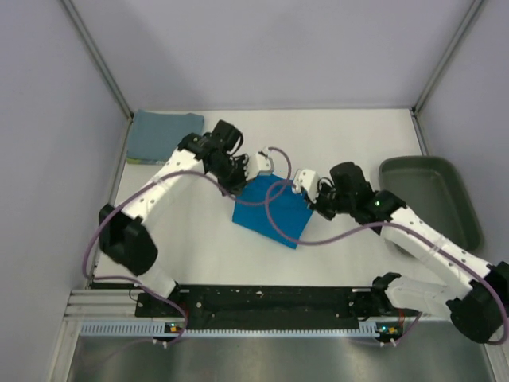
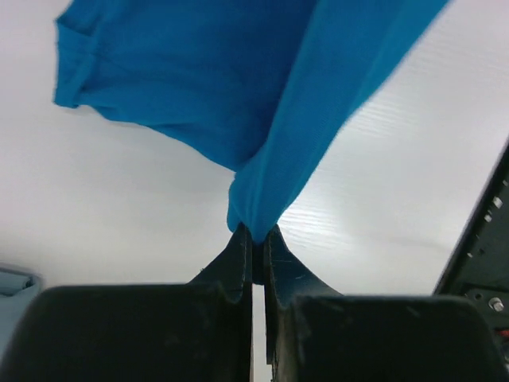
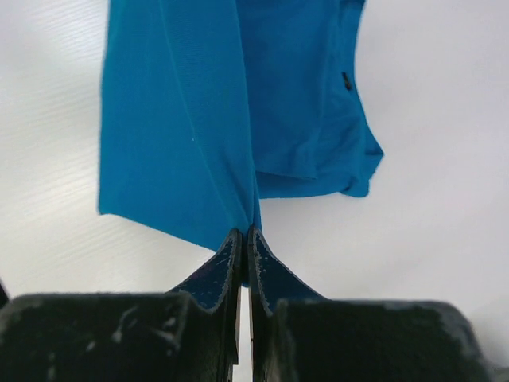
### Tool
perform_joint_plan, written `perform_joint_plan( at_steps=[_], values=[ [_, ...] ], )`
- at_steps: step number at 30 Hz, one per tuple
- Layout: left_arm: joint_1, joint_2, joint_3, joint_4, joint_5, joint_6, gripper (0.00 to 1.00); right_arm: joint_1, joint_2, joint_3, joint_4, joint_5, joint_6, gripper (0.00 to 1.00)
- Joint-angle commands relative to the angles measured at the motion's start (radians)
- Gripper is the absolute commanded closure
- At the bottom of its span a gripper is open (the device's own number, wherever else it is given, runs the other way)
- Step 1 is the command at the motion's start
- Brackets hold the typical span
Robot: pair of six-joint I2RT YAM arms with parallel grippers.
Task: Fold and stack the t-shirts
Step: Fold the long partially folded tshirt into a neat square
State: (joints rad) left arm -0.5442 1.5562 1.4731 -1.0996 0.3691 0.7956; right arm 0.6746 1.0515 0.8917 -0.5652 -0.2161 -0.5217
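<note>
The cobalt blue t-shirt (image 1: 270, 213) is held near the middle of the worktop (image 1: 199, 255), gripped along its far edge at two points. The left pincer (image 2: 254, 236) is clenched on one bunched corner of the cloth, and the right pincer (image 3: 245, 235) is clenched on the other. The grey-blue t-shirt (image 1: 163, 135) is laid in a square fold at the far left corner, well apart.

In both wrist views only a thin pinch of fabric is seen between the closed jaws, so a corner could be lost if the cloth is pulled taut or swung quickly. A one-sided drop would leave the fold skewed. A loose hem or sleeve is seen sagging behind the gripped layer, and it could be trapped underneath and creased when the shirt is laid down.

If the two arms are not moved evenly, the edge would be twisted. The purple cables (image 1: 274, 199) are draped across the shirt in the top view, and the cloth could be dragged by them. The dark green tray (image 1: 433, 203) is close beside the right forearm and could be nudged.
</note>
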Motion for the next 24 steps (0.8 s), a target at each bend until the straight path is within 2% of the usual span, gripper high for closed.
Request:
perform_joint_plan(
  at_steps=[1,5,8,14,18,19,24],
  values=[
    [0.095,0.239,0.264,0.009,-0.079,-0.117,1.00,-0.163,0.128,0.068,0.117,-0.068,0.000,1.00],
    [0.125,0.448,0.485,-0.037,-0.073,-0.145,1.00,-0.240,0.278,0.104,0.166,-0.057,-0.015,1.00],
    [0.125,0.550,0.567,-0.029,-0.082,-0.150,1.00,-0.274,0.369,0.134,0.198,-0.072,-0.020,1.00],
    [0.125,0.634,0.607,0.058,-0.110,-0.188,0.94,-0.311,0.508,0.200,0.222,-0.045,0.021,1.00],
    [0.124,0.663,0.599,0.159,-0.128,-0.219,0.84,-0.322,0.564,0.217,0.254,-0.011,0.057,1.00],
    [0.122,0.671,0.599,0.182,-0.134,-0.228,0.80,-0.323,0.579,0.219,0.266,-0.005,0.072,0.99],
    [0.121,0.699,0.602,0.354,-0.267,-0.311,0.64,-0.365,0.683,0.266,0.335,0.088,0.192,0.79]
  ],
)
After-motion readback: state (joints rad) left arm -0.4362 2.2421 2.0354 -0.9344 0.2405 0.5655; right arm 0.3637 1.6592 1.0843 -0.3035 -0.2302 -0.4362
